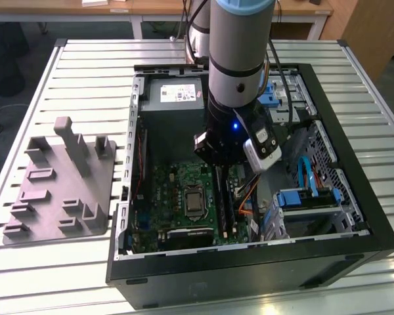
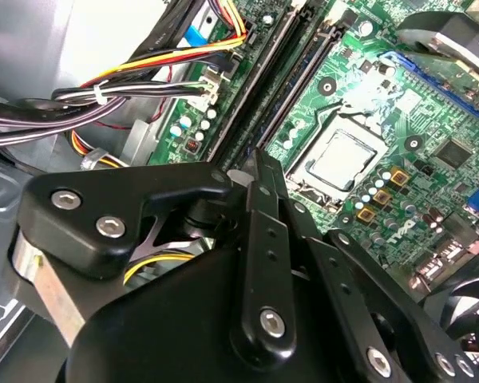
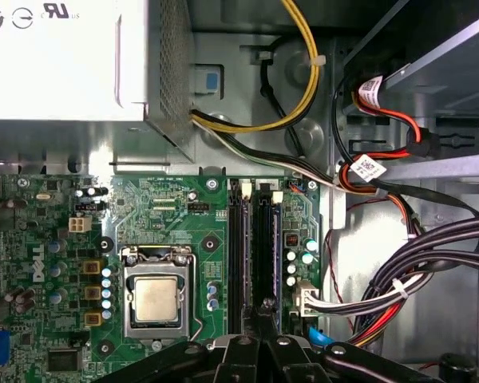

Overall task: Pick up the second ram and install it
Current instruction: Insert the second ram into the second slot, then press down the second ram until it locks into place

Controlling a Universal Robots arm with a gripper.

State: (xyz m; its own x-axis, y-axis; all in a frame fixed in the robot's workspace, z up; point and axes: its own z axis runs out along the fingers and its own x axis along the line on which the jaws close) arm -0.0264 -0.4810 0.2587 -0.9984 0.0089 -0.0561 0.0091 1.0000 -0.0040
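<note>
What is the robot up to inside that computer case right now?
A single robot arm has reached down into an open computer case standing on a slatted table. Its gripper sits low over the motherboard, right at the memory slots beside the processor socket. A memory stick stands in the slots directly under the gripper, and the grey fixture block on the table has no stick left in it.

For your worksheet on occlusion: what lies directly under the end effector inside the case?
The RAM slots on the motherboard, beside the CPU. The end effector covers the slots' far end.
</note>
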